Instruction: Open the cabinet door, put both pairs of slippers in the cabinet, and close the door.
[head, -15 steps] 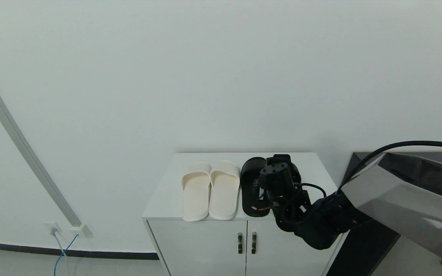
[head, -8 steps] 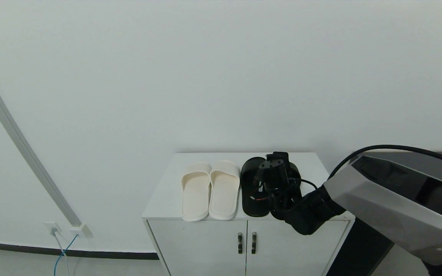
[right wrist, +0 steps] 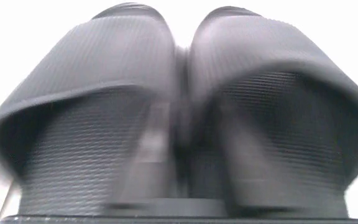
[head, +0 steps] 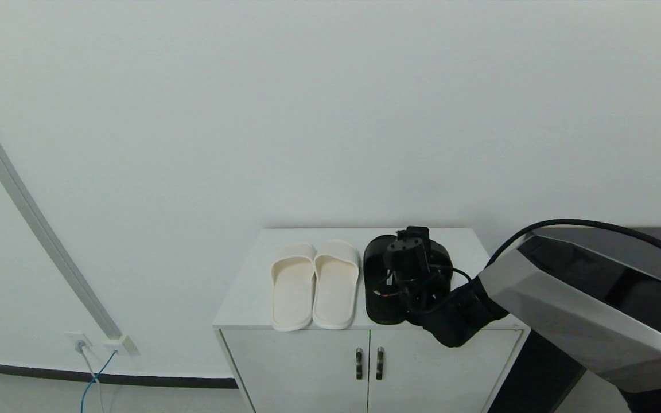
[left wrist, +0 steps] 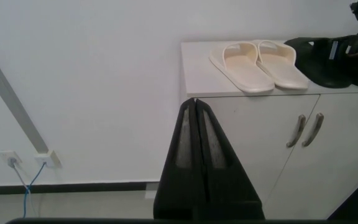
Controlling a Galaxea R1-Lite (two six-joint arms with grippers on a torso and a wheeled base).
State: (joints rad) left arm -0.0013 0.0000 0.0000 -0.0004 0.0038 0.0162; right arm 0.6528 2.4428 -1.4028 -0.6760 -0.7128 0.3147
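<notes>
The cabinet stands low in the centre of the head view. Its two doors are shut, and both pairs sit on top: the white slippers to the left, the black slippers touching them on the right. The right gripper is down on the black pair. Its wrist view is too blurred at the middle, so I cannot tell whether it has closed on them. The left gripper hangs low, in front of the cabinet's left edge, pressed together and empty.

What worries me is the order. With the doors closed, a lifted pair has nowhere to go. If only one strap is caught, the other black slipper could drop off the front edge. A sideways drag would also shove the white pair towards the left rim.
</notes>
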